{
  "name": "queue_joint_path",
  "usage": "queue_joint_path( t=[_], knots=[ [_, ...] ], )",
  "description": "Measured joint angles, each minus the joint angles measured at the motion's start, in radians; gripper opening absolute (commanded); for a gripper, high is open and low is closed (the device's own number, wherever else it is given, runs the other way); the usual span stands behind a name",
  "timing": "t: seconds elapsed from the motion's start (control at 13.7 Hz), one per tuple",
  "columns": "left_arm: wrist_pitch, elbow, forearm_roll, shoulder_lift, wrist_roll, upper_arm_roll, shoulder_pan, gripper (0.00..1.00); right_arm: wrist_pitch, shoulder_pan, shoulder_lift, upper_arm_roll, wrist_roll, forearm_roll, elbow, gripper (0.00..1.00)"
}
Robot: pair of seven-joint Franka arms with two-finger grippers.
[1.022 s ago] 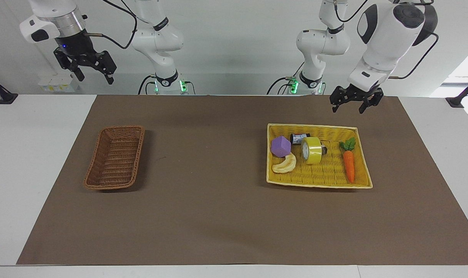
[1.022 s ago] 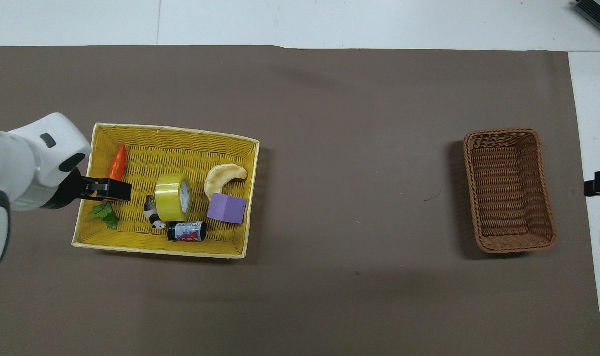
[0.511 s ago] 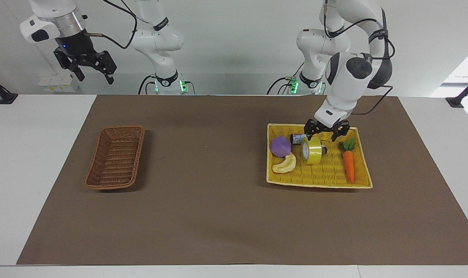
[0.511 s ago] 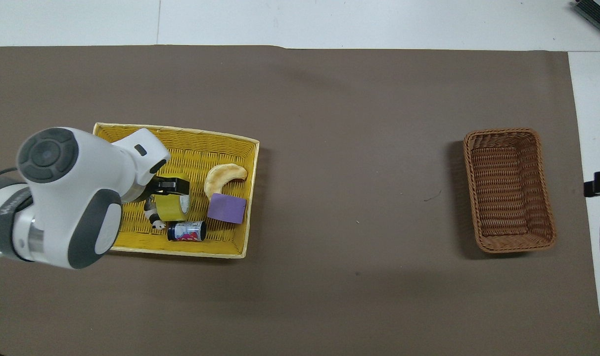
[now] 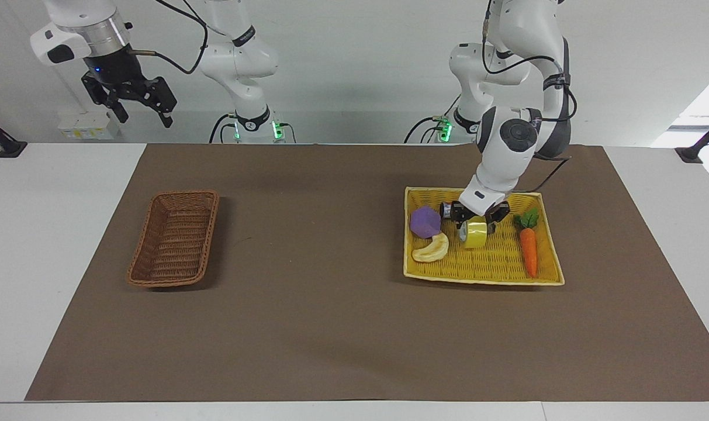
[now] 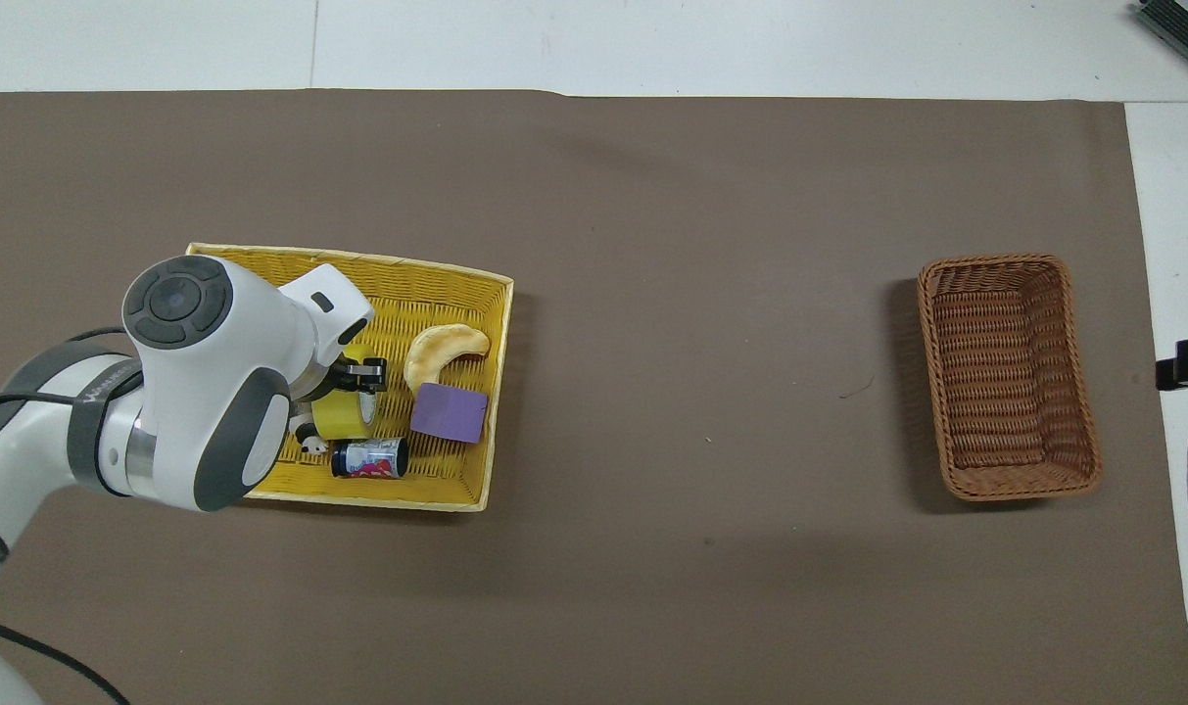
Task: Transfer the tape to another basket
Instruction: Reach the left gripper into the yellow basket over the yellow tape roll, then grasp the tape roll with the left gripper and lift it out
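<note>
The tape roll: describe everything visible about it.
The tape roll is a wide ring of glossy, translucent yellow packing tape. It stands on edge in the yellow woven tray, toward the left arm's end of the table, between the purple block and the toy carrot, with a small printed can and a little panda figure close by. The left pincer has come down over its top, one finger on each side; whether it already grips cannot be told.

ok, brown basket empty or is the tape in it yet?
Empty. The brown basket shows only bare weave; the tape sits in the yellow tray.
</note>
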Motion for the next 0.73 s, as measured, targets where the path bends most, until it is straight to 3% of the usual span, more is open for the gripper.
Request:
queue_joint_path(
  t=[0.22,0.51,0.73],
  knots=[
    [-0.031,0.017,0.0,0.0,-0.007,0.0,0.0,0.0,-0.002,0.0,0.0,0.0,0.0,0.0,0.0,1.0],
    [-0.19,0.135,-0.002,-0.016,-0.012,0.006,0.003,0.0,-0.004,0.0,0.0,0.0,0.0,0.0,0.0,1.0],
    [-0.268,0.183,-0.181,-0.051,-0.015,0.014,0.029,0.0,-0.019,0.001,0.0,0.002,0.0,0.072,-0.001,1.0]
  ],
)
